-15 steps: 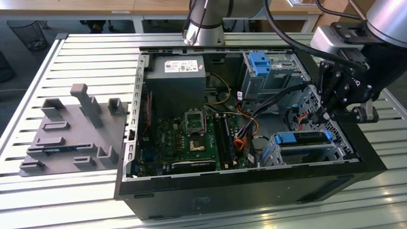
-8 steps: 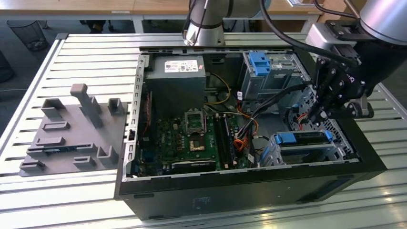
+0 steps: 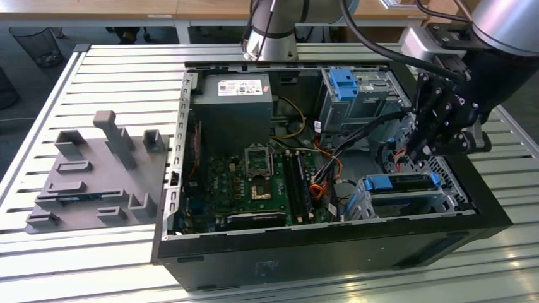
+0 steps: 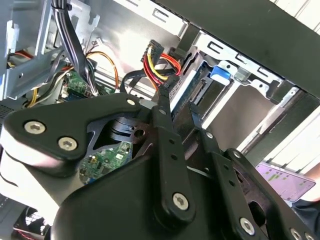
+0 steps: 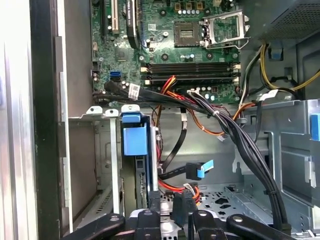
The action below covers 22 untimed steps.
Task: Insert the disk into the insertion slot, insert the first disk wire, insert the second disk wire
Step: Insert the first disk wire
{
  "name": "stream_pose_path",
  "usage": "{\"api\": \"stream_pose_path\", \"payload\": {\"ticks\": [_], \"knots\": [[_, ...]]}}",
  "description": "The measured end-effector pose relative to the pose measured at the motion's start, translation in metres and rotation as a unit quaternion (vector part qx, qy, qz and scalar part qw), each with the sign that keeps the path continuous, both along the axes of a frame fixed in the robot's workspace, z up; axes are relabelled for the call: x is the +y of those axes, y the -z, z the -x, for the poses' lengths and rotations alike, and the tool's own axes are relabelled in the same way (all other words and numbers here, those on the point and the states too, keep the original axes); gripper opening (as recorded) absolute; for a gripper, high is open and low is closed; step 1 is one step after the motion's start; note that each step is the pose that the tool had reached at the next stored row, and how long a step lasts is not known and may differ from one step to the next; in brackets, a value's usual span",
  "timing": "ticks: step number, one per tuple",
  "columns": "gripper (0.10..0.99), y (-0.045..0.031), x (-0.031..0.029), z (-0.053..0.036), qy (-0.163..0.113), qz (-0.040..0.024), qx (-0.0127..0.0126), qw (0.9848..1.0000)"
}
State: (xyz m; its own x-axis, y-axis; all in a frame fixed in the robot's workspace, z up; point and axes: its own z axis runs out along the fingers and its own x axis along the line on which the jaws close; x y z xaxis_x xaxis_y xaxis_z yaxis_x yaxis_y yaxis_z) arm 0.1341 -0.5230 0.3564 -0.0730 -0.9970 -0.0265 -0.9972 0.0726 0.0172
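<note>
Disk (image 3: 402, 182): flat silver hard drive in a bright blue plastic carrier, sits inside the insertion slot (image 3: 410, 203), a low bay of perforated silver-grey sheet metal at the corner of the open black computer case (image 3: 337, 252) on the exterior view's right. In the first wrist view the blue carrier end (image 5: 135, 137) stands between the bay's metal walls (image 5: 101, 150).

Black pincer (image 3: 413, 158) reaches down into the case just beside the disk's end. In the second wrist view its tip (image 4: 177, 105) is close to a bundle of red, yellow and black wires ending in a black connector (image 4: 157, 60), touching or not I cannot tell. The pincer is partly apart, not clamped on anything.

A black cable with a blue plug (image 5: 202, 170) hangs loose near the bay, apart from the disk.

Green motherboard (image 3: 252, 183) lies mid-case; grey power supply box with white label (image 3: 231, 107) behind it. Taller grey metal cage with blue tab (image 3: 345, 85) stands at the far corner.

Grey moulded fixture plate (image 3: 93, 177) rests on the slatted metal worktop (image 3: 126, 69), exterior view's left, right beside the case
</note>
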Motion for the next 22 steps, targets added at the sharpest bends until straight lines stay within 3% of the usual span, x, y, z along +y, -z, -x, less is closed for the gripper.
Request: {"api": "stream_pose_path", "payload": {"ticks": [6,14,22], "knots": [[0.310,-0.0003,0.0026,-0.0003,0.007,0.0000,0.0001,1.0000],[0.310,0.0037,0.0034,-0.0018,0.041,0.0001,0.0002,0.9992],[0.298,0.0065,0.0034,-0.0034,0.050,0.0037,0.0000,0.9987]]}}
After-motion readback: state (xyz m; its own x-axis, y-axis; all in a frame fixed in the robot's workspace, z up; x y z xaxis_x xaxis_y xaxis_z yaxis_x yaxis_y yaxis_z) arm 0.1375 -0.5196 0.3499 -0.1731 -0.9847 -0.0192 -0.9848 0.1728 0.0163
